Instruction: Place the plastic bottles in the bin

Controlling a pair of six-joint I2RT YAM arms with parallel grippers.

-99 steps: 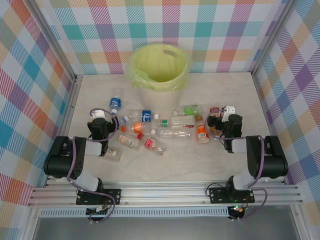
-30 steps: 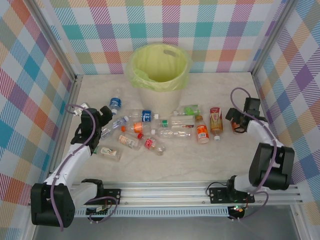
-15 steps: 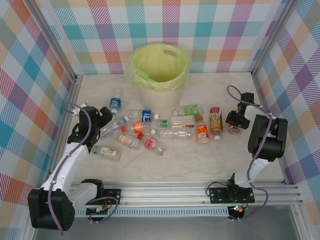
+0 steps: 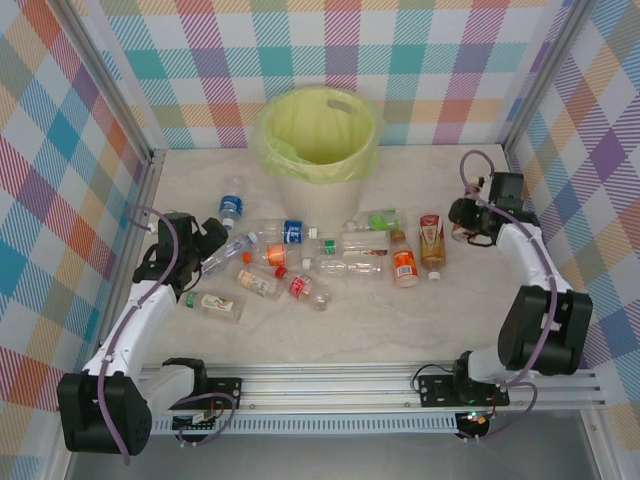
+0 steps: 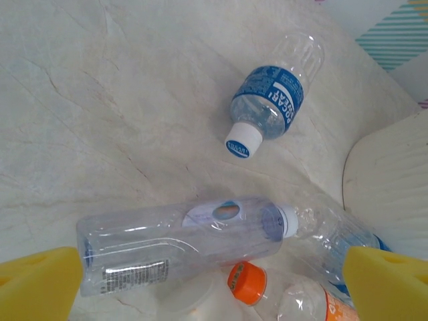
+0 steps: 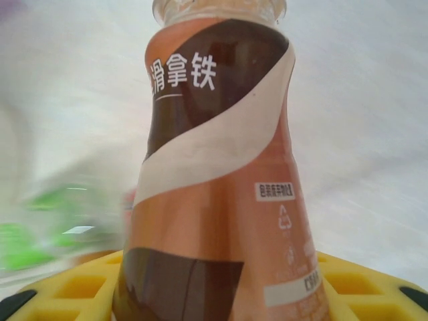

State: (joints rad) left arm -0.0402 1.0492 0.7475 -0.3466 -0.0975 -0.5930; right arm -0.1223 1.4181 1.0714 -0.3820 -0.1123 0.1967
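We saw the bin standing upright, far larger than any bottle, and the plastic bottles lay strewn just in front of it. Front-left of the bin, the left gripper hung with fingers spread wide and empty, well above a clear bottle. Front-right of the bin, the right gripper pinched a brown-labelled bottle.

bin behind plastic bottles, between both arms
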